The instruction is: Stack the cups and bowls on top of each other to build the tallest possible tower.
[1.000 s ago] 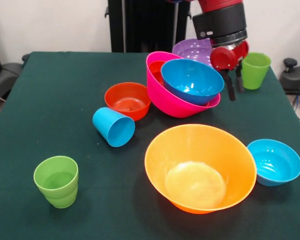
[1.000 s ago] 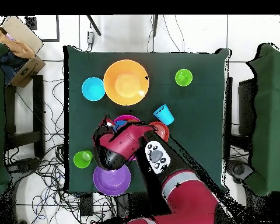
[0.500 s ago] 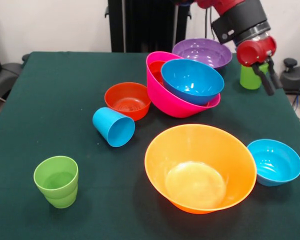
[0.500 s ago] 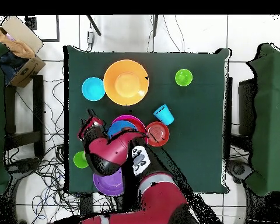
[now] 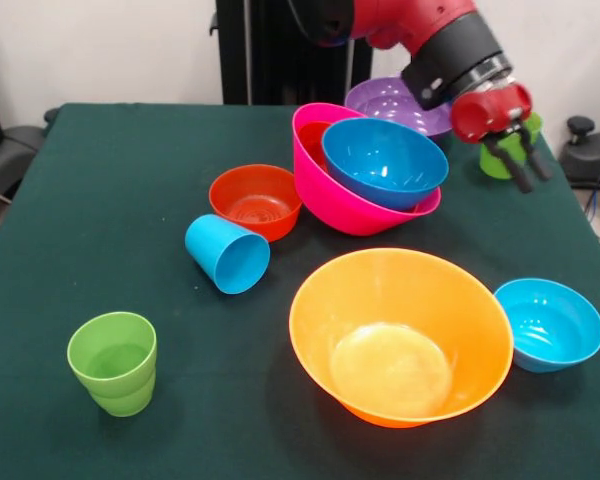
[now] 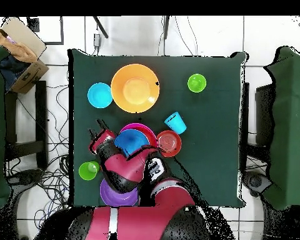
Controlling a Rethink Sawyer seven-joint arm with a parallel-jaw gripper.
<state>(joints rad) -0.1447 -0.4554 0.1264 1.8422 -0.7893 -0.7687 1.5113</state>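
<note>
The gripper [image 5: 525, 172] hangs with its two fingers apart and holds nothing, in front of a green cup [image 5: 500, 160] (partly hidden). Beside it the blue bowl [image 5: 385, 162] sits tilted in the pink bowl [image 5: 340, 200]; the purple bowl [image 5: 390, 100] is behind.

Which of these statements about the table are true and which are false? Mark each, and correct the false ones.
1. The sky blue cup lies on its side. True.
2. The blue bowl sits inside the pink bowl. True.
3. The large orange bowl holds a green cup. False: it is empty.
4. The gripper holds the purple bowl. False: it hangs empty in front of a green cup.
</note>
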